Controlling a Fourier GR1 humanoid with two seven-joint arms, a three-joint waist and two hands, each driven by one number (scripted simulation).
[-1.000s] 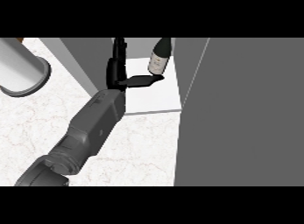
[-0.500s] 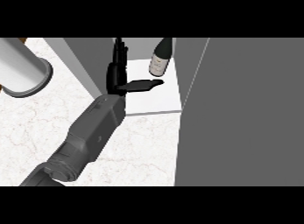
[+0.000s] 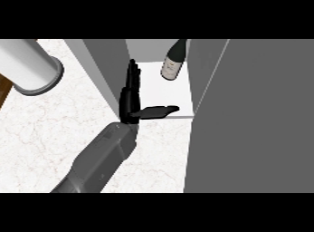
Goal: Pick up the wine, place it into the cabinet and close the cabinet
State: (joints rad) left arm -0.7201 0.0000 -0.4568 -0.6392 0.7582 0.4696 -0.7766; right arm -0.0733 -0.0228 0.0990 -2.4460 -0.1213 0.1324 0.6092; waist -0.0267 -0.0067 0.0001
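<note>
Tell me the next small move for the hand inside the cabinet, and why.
Probably draw the left hand straight back out of the cabinet. The wine bottle stands inside, apart from the hand, whose fingers are straight and hold nothing. The hand lies in the opening, so the grey panel at the right, likely the door, could not swing shut past it.

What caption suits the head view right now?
Wine bottle stands inside the cabinet, apart from the open left hand along its left wall; cabinet not yet closed.
</note>
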